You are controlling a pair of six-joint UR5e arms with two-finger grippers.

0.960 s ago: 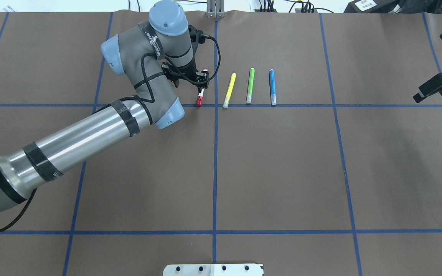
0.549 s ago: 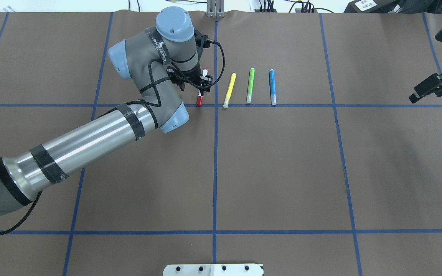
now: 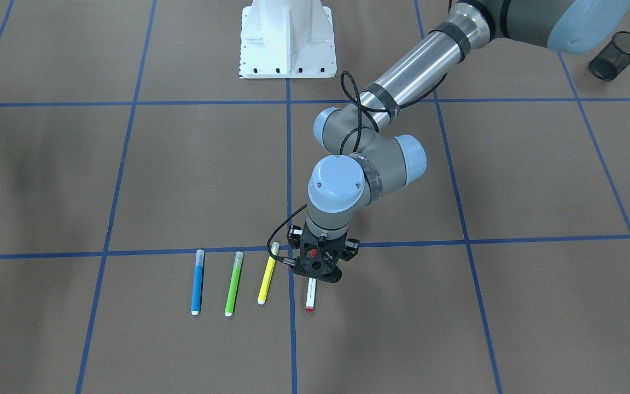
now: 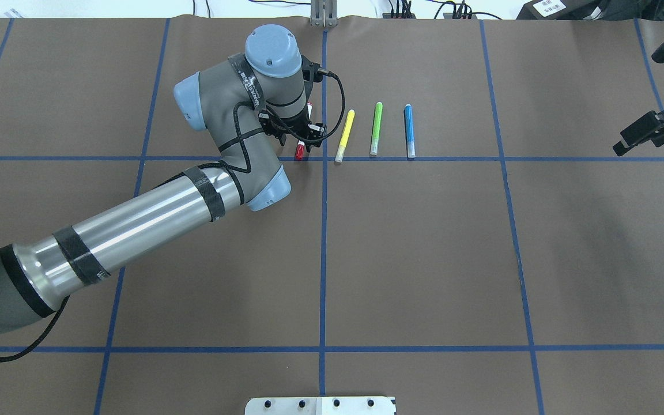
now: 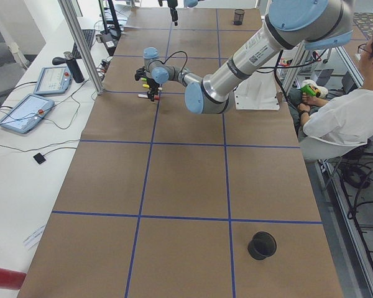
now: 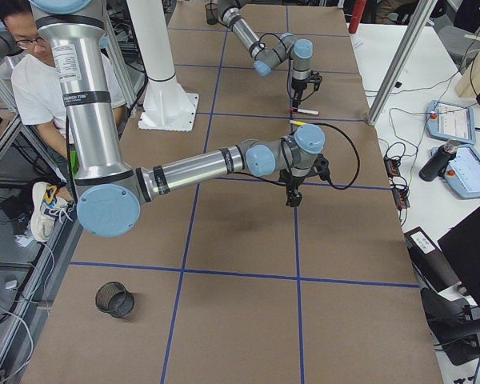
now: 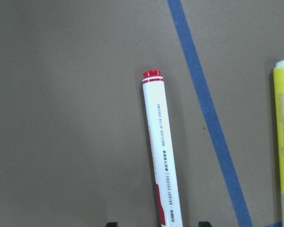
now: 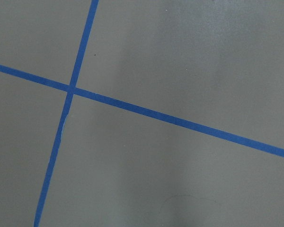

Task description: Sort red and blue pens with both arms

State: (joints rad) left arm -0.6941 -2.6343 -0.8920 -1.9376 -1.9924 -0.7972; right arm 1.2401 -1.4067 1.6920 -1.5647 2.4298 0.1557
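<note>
The red pen (image 4: 300,151), white-barrelled with a red cap, lies flat on the brown table just left of the centre blue line. My left gripper (image 4: 308,130) hangs over its middle, hiding part of the barrel. In the left wrist view the pen (image 7: 160,151) runs between two fingertips (image 7: 112,224) that stand apart and clear of it, so this gripper (image 7: 158,224) is open. The blue pen (image 4: 409,131) lies untouched at the right end of the row. My right gripper (image 4: 637,135) hovers far off at the table's right edge; it is fully open.
A yellow marker (image 4: 344,135) and a green marker (image 4: 376,128) lie between the two pens, parallel to them. Black mesh cups stand near the robot's side at each end of the table (image 3: 618,53) (image 6: 114,298). A person (image 5: 342,112) sits beside the white robot base (image 3: 287,38).
My left arm has swung right, bringing its gripper more squarely over the red pen, which has not moved. The right gripper has drifted slightly left.
</note>
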